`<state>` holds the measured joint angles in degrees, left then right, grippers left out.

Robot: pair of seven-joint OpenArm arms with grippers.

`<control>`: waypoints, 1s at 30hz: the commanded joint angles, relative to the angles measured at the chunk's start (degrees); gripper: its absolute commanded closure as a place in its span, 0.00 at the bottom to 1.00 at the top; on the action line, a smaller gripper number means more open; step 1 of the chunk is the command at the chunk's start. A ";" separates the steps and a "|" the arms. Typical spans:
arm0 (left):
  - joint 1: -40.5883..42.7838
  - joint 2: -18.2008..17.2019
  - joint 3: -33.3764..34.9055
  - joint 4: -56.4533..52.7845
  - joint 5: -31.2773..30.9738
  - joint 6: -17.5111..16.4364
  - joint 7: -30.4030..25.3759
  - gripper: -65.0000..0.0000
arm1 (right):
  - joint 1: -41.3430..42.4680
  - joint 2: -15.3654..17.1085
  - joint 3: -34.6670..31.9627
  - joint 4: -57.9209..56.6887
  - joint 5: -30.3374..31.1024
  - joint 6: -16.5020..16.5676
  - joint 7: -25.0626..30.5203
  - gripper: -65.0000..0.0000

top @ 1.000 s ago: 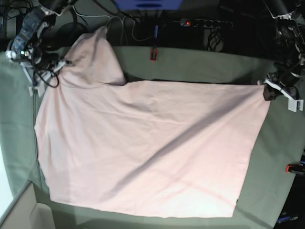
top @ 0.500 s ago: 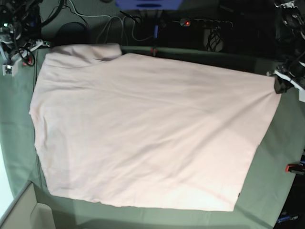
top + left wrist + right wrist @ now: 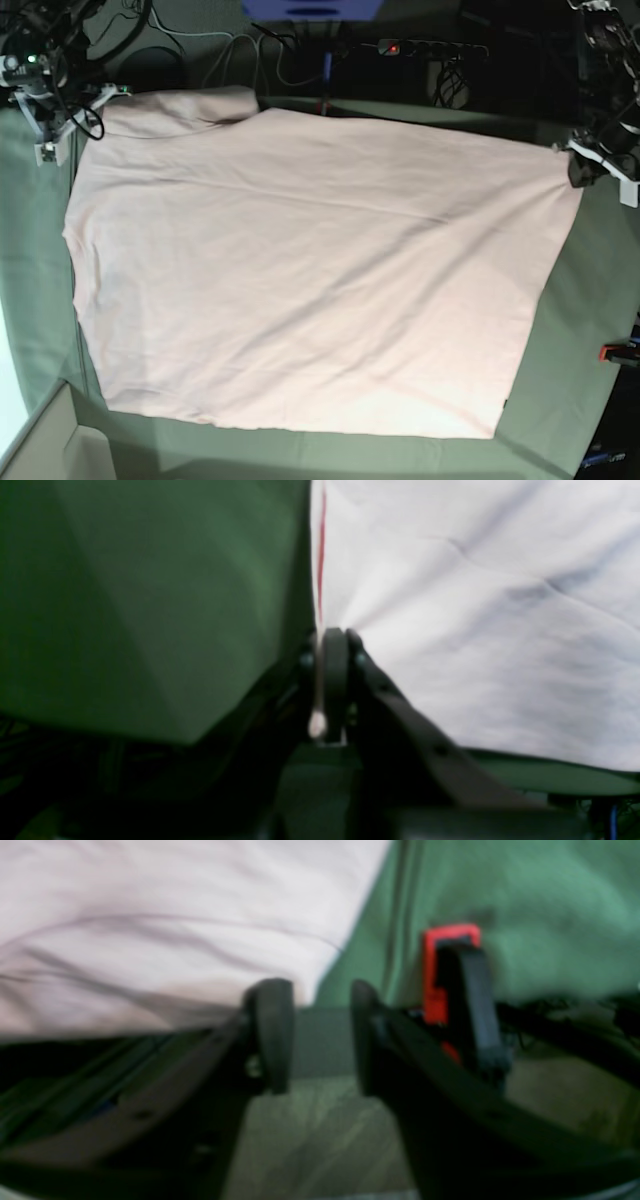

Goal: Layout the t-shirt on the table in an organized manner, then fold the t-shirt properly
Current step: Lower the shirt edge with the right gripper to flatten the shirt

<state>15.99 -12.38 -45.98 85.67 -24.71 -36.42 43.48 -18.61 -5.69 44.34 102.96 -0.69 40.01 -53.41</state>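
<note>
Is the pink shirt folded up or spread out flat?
Mostly spread out. The t-shirt lies wide across the table, with one sleeve part still bunched at the far corner.

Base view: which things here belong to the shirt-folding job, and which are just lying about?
Job:
- t-shirt, spread out
- table
- left pincer, shut on the shirt's corner
- right pincer, open, off the shirt

Lying about:
- red clamp
- power strip
- cables

No legible text or labels.

Blurred wrist views; dim, soft-shadowed base view.
</note>
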 commanded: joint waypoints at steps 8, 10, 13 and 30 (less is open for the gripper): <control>-0.30 -0.76 -0.31 0.97 -0.83 -0.10 -1.15 0.99 | 1.07 0.73 -0.78 -7.18 0.73 -0.01 0.97 0.55; -0.30 -0.76 -0.31 0.97 -0.74 -0.10 -1.15 0.99 | 1.51 0.81 -1.30 -9.37 0.73 -0.01 0.97 0.55; -0.30 -0.76 -0.31 0.97 -0.65 -0.10 -1.24 0.99 | 1.78 0.81 -1.30 -10.78 0.73 -0.01 0.97 0.55; 0.23 -0.76 -0.40 0.97 -0.57 -0.10 -1.24 0.99 | 4.33 0.55 -0.78 -10.34 1.00 -0.01 1.06 1.00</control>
<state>16.29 -12.32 -45.95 85.67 -24.71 -36.42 43.46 -15.40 -5.85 43.48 91.46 -1.50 40.66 -56.38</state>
